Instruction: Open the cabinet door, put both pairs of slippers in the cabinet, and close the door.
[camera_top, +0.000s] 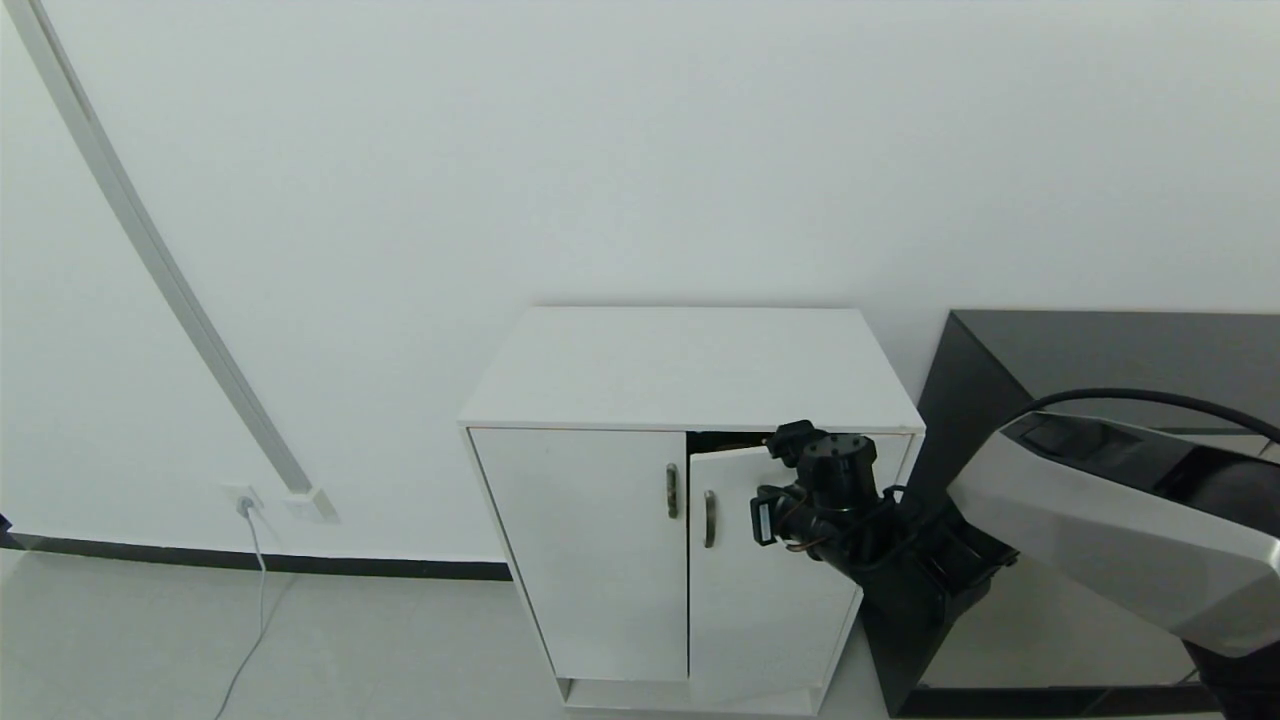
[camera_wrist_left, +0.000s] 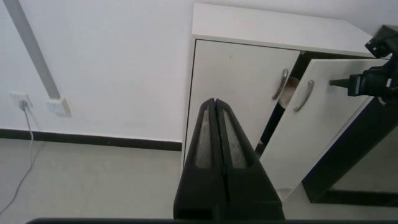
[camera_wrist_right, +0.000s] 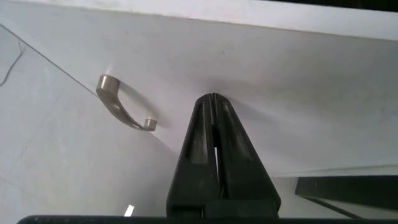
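White two-door cabinet (camera_top: 690, 370) of laminated board stands against the wall (camera_top: 640, 150), on the pale grey floor (camera_top: 150, 640). Left door (camera_top: 580, 560) is flush. Right door (camera_top: 770, 610) is ajar, with a dark slit along its top and along the seam between the doors.

Progress, as a judgement: the door is neither wide open nor shut. The slit is too dark to tell whether any slippers are inside, so this could be the start of opening or the end of closing. The contact on the panel face rather than on the handle looks more like a push to close. If so, only seating the door flush is left.

Orientation: the right door's long axis is vertical. It hinges on the robot's right, and its free edge with the slim bronze bar handle (camera_top: 709, 518) swings out toward the robot. The twin handle (camera_top: 672, 491) on the left door is also upright.

Right gripper (camera_wrist_right: 214, 99): fingers clenched together with nothing between them, tips against the right door's outer face, just beside its handle.

Left gripper (camera_wrist_left: 215, 106): fingers also pressed together and empty, hanging well apart from the cabinet, aimed at its front.

Surroundings: dark glossy panel (camera_top: 1050, 350) beside the cabinet on the robot's right. On the left, a wall socket with grey cable (camera_top: 243, 500) and a slanting grey conduit strip (camera_top: 150, 250).
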